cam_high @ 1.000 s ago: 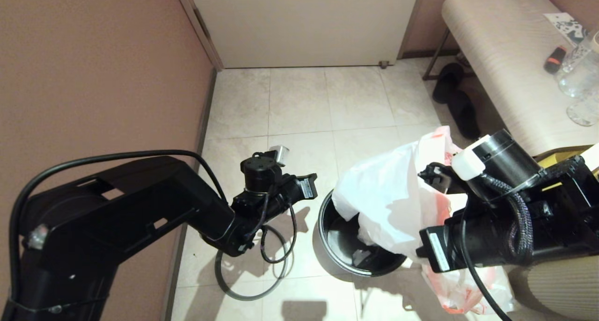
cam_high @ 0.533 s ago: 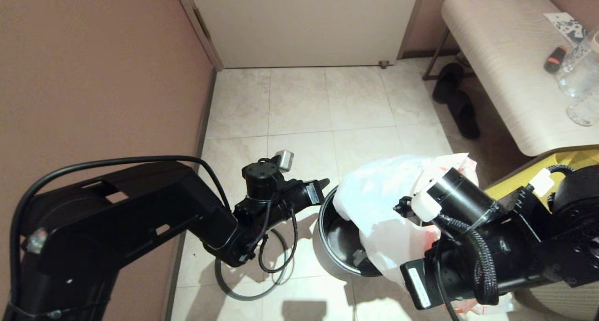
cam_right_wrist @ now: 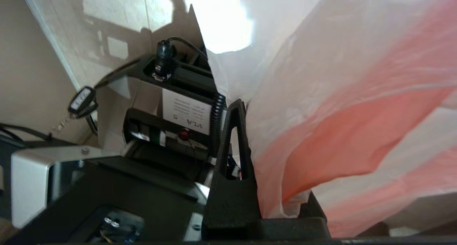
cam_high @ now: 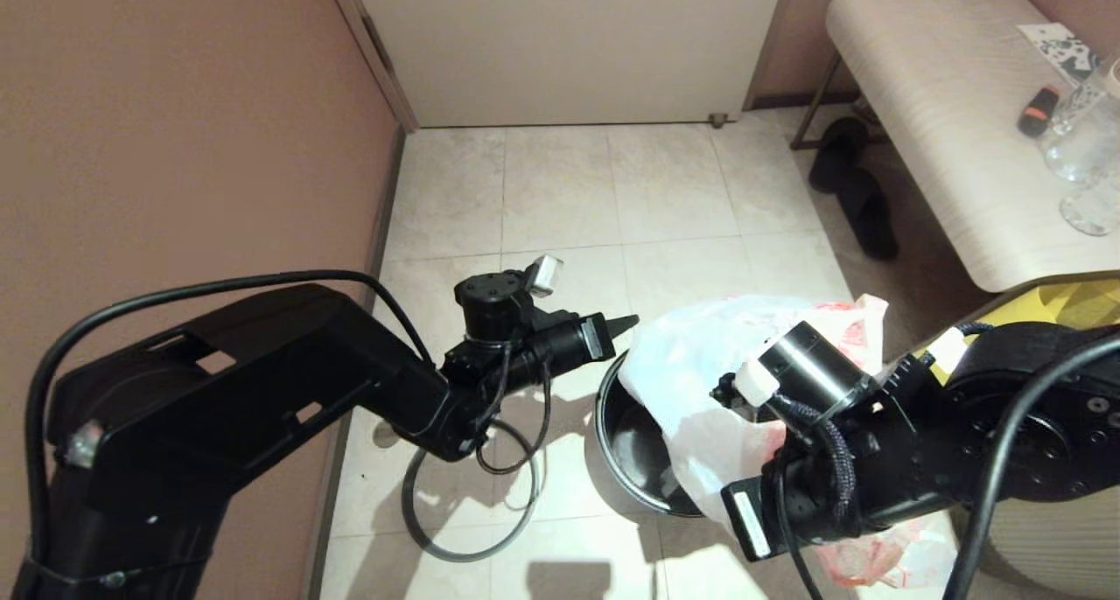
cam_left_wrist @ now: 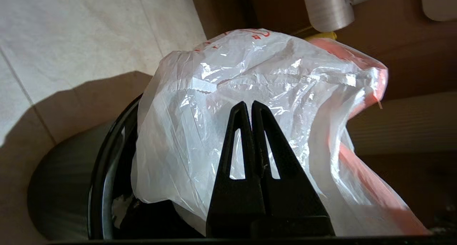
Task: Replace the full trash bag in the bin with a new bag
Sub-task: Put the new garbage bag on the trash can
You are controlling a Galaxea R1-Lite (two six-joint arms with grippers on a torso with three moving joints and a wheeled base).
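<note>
The black bin (cam_high: 632,447) stands on the tiled floor with its mouth half covered. The new bag (cam_high: 700,364), thin white plastic with a pink hem and red print, hangs over the bin's right side. My right gripper (cam_right_wrist: 246,111) is shut on the bag's plastic; one finger is buried under the film, and in the head view my right wrist hides the gripper. My left gripper (cam_high: 626,324) is shut and empty, its tip just left of the bag (cam_left_wrist: 257,80) above the bin rim (cam_left_wrist: 107,166). The grey hoop (cam_high: 455,554) lies on the floor left of the bin. I cannot make out the full trash bag.
A brown wall runs close along the left, with a white door at the back. A pale bench (cam_high: 945,119) with glassware stands on the right, dark slippers (cam_high: 853,184) under it. Yellow cloth (cam_high: 1081,303) shows behind my right arm. More white and pink plastic (cam_high: 875,561) lies below that arm.
My right arm has come down and leftward, bringing the bag lower over the bin. My left gripper has moved up and right toward the bag, its wrist rolling.
</note>
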